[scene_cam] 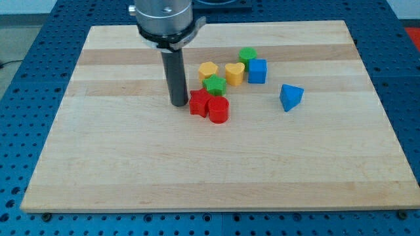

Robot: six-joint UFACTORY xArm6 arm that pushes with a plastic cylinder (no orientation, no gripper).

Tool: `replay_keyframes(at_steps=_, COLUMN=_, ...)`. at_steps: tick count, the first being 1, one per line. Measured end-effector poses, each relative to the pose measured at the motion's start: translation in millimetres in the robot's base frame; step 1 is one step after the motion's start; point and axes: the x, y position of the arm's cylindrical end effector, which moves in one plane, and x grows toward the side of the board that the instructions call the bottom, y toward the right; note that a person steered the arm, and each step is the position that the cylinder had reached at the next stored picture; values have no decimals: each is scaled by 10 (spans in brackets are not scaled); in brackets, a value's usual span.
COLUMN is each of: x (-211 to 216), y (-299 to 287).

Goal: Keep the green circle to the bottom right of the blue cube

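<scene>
Wooden board (131, 164) on a blue pegboard bench carries eight blocks: the green circle (247, 55) lies toward the view's top right of my tip (178, 103), well apart from it, touching the blue cube (257, 71) at that cube's upper left. Counted: two green (circle, star (214, 84)), two blue (cube, triangle (291, 97)), two yellow (hexagon (208, 70), heart (234, 73)) and two red (star (199, 103), cylinder (218, 110)). My tip holds nothing and stands just left of the red star, seemingly touching it.
</scene>
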Motion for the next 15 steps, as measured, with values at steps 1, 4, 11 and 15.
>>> replay_keyframes(at_steps=1, x=140, y=49)
replay_keyframes(at_steps=4, x=508, y=-390)
replay_keyframes(at_steps=11, x=-59, y=1544)
replay_keyframes(at_steps=15, x=-171, y=923)
